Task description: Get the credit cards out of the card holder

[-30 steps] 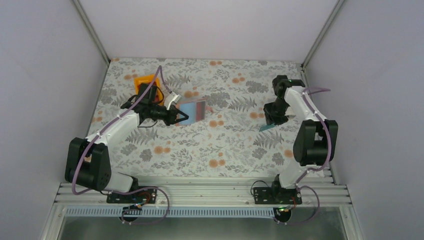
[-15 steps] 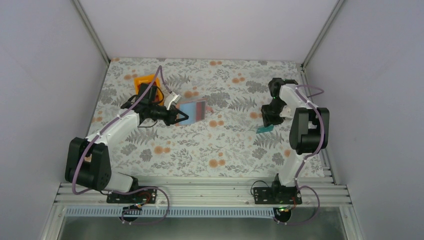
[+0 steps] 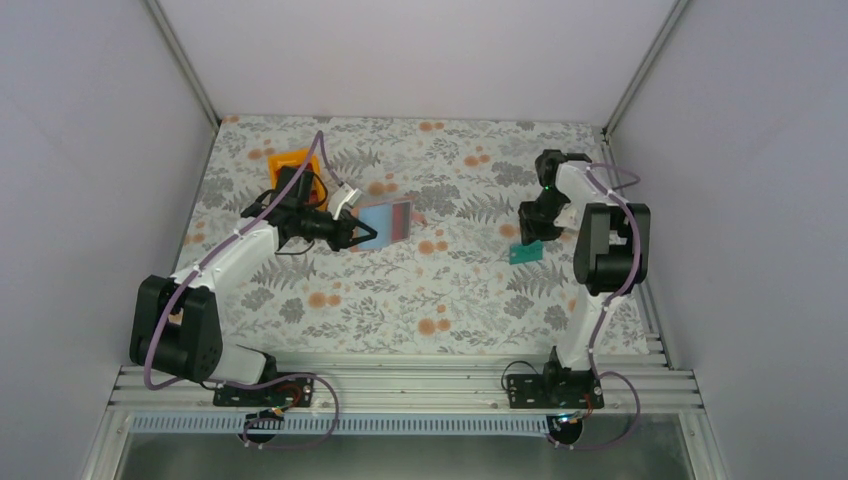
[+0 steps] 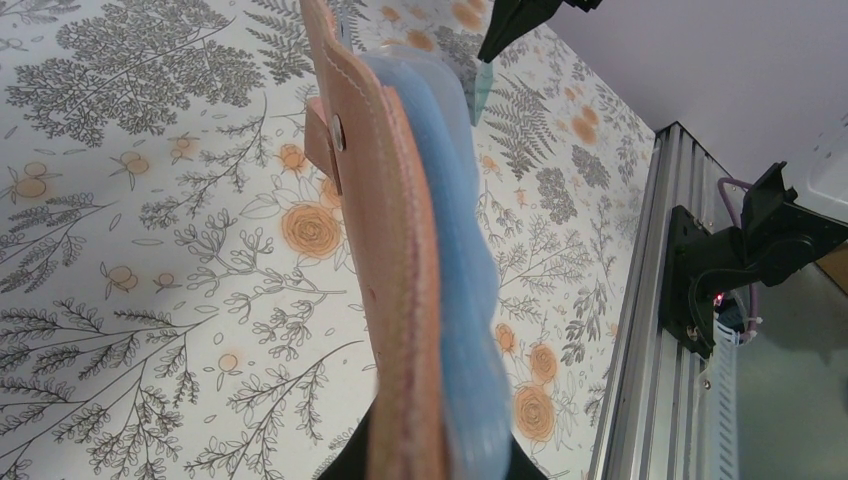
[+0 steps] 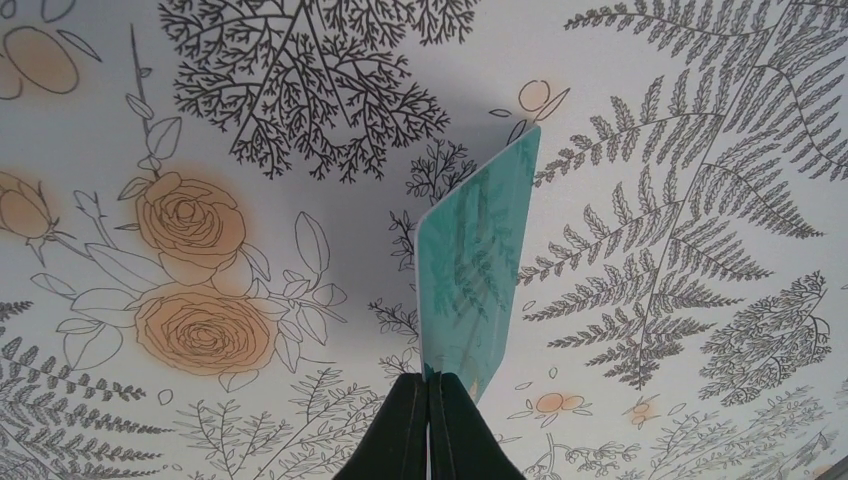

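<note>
The card holder [image 3: 385,221], tan outside and light blue inside, is held up off the table, open, by my left gripper [image 3: 352,233], which is shut on its left end. Seen edge-on in the left wrist view, the card holder [image 4: 400,250] rises from my left gripper [image 4: 435,470], its snap tab sticking out to the left. My right gripper [image 3: 533,240] is shut on a teal-green credit card [image 3: 524,254] at the right of the table. In the right wrist view this credit card [image 5: 475,270] stands out of the closed right gripper [image 5: 430,385], just above the cloth.
An orange plastic tray [image 3: 293,163] sits at the back left, behind my left arm. The floral cloth [image 3: 430,290] covers the table. An aluminium rail [image 3: 400,385] runs along the near edge. White walls close in on both sides.
My right gripper has swung a little to the left with the teal card, its arm folding closer. The left gripper and the card holder have not moved.
</note>
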`<state>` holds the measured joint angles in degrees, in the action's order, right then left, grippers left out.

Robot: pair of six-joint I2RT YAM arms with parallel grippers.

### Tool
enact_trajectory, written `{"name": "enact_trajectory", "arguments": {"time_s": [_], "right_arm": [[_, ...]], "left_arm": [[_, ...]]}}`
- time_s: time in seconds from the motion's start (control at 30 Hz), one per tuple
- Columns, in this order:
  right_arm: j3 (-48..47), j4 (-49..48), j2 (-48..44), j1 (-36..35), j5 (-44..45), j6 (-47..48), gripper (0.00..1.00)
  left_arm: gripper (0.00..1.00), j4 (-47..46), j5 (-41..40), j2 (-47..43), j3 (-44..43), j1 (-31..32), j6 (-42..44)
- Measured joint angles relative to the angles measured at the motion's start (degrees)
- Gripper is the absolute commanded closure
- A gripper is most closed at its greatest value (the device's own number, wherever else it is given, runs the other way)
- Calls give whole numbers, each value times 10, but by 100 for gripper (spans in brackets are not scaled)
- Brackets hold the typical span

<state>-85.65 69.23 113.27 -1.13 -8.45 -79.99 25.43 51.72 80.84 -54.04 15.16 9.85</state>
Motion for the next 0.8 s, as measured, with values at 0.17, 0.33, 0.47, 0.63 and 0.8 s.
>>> {"name": "enact_trajectory", "arguments": {"time_s": [0.17,0.33,0.47,0.63,0.8], "right_arm": [[1,-5,0,8,-7,-10,96],[6,-18,0,23,-17,-16,96],[6,-29,0,27,-19,-15,91],[6,-53,-2,28,-17,-12,84],[6,-75,-19,37,-16,-7,83]], "left_arm": [[98,0,0,0,0,0,0],[98,0,0,0,0,0,0],[98,0,0,0,0,0,0],[98,0,0,0,0,0,0],[98,0,2,0,0,-2,0]]}}
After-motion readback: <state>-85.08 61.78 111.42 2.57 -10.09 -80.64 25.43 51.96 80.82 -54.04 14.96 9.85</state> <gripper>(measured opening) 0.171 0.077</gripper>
